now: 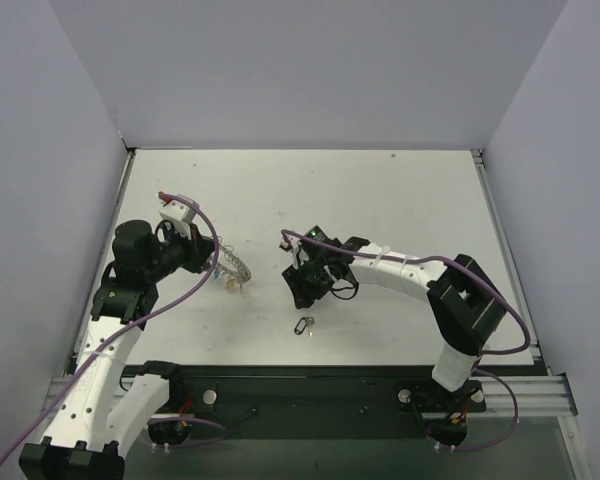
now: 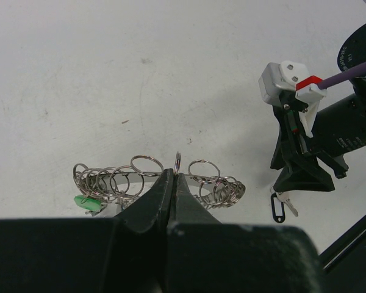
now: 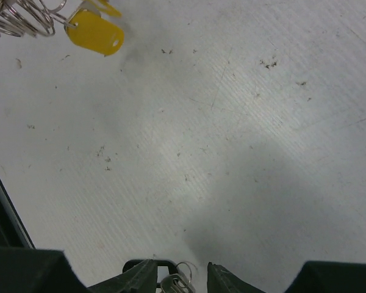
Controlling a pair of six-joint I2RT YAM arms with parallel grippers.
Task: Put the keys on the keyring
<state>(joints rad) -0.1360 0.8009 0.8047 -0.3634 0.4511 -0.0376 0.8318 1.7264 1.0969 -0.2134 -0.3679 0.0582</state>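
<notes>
While the left tool (image 2: pixel 174 174) pinches one keyring (image 2: pixel 110 180), the right tool (image 3: pixel 180 270) stands ajar by one black key (image 2: pixel 279 209).

Your left arm (image 1: pixel 110 330) is bent at the elbow and reaches forward. The left gripper (image 2: pixel 174 174) is raised, its jaws pressed together on the keyring (image 2: pixel 100 180). Your right arm (image 1: pixel 410 270) stretches leftward. The right gripper (image 3: pixel 180 271) has its jaws narrowly apart.

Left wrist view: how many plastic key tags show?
2: green tag at the left end of the keyring; black tag on the table, lower right. Others may be hidden.
</notes>
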